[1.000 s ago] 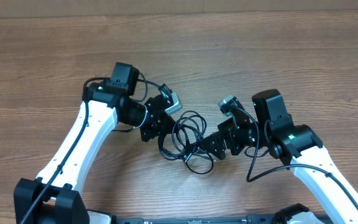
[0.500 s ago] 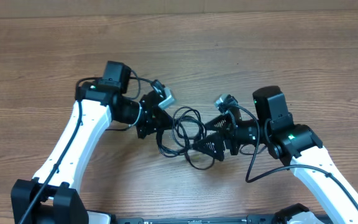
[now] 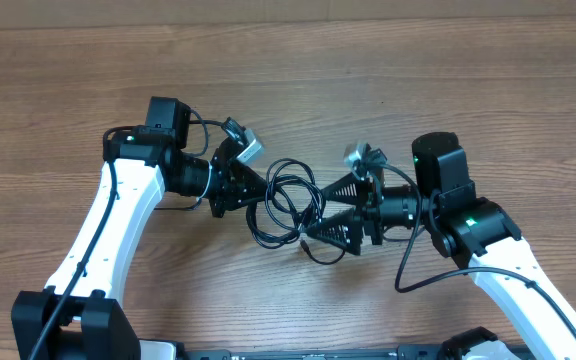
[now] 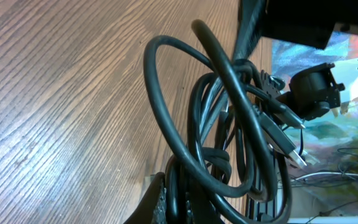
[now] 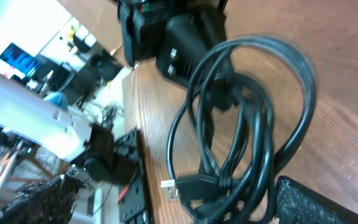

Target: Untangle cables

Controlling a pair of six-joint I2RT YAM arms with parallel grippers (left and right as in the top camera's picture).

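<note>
The cables [image 3: 290, 200] are a tangled bundle of thin black loops held above the wooden table between my two arms. My left gripper [image 3: 251, 190] is shut on strands at the bundle's left side. In the left wrist view the cables [image 4: 229, 112] rise from the left gripper [image 4: 178, 200], and a plug [image 4: 289, 151] pokes out on the right. My right gripper [image 3: 326, 210] stands open around the bundle's right end, one finger on each side. In the right wrist view the cables [image 5: 247, 124] and a plug [image 5: 188, 185] lie between the fingers of the right gripper [image 5: 179, 208], not clamped.
The wooden table [image 3: 418, 90] stretches wide behind the arms. Thicker black wires run along each arm, one looping off the right arm [image 3: 408, 270]. The left arm's black body [image 5: 179, 37] sits just beyond the bundle in the right wrist view.
My left gripper has shifted left and back, still holding the cables and drawing the loops out. The right gripper has turned and come level with the bundle's right end, jaws wide.
</note>
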